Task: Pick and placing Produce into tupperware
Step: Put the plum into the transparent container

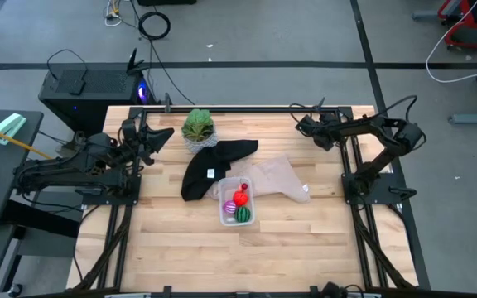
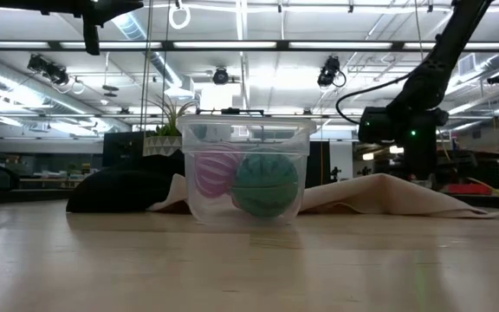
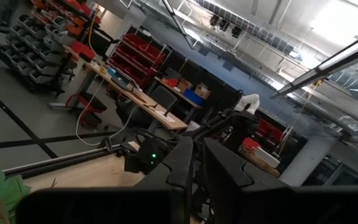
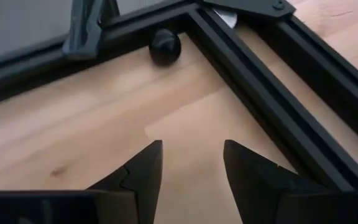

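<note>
The clear tupperware stands mid-table and holds a red fruit, a magenta one and a green melon-like one. In the low view the green fruit and a pink-purple one show through the tub's wall. My left gripper hovers shut near the far left edge, raised, with nothing in it. Low over the bare wood by the far right corner frame, my right gripper stands open and empty.
A black cloth and a beige cloth lie just behind the tub, touching it. A potted leafy plant stands at the far edge. Black frame rails border the table's far right corner. The near half of the table is bare wood.
</note>
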Controlling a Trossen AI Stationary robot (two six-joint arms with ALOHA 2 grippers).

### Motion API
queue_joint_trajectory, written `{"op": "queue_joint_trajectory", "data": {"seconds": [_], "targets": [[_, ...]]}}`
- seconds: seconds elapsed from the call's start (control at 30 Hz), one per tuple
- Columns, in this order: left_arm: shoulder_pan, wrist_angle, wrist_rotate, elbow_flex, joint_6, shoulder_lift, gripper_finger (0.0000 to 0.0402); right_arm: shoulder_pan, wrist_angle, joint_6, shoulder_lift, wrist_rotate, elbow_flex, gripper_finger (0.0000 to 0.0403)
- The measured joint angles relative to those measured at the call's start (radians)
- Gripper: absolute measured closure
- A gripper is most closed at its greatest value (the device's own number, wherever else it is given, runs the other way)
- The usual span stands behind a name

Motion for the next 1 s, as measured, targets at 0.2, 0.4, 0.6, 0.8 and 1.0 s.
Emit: {"op": "queue_joint_trajectory", "data": {"seconds": [0.2, 0.4, 0.6, 0.8, 1.0], "targets": [[0.0, 0.0, 0.0, 0.0, -0.001, 0.0, 0.0358, -0.014, 0.061, -0.006, 0.002, 0.005, 0.0, 0.0232], [0.0, -0.002, 0.0, 0.0, -0.002, 0.0, 0.0354, -0.014, 0.104, -0.124, 0.002, 0.029, 0.001, 0.0248], [0.0, -0.006, 0.0, 0.0, -0.002, 0.0, 0.0354, -0.014, 0.122, -0.205, 0.002, 0.069, 0.001, 0.0267], [0.0, -0.009, 0.0, 0.0, -0.026, 0.0, 0.0354, -0.036, 0.152, -0.211, 0.002, 0.065, 0.001, 0.0272], [0.0, -0.009, 0.0, 0.0, -0.026, 0.0, 0.0354, -0.038, 0.152, -0.202, 0.002, 0.042, 0.002, 0.0271]]}}
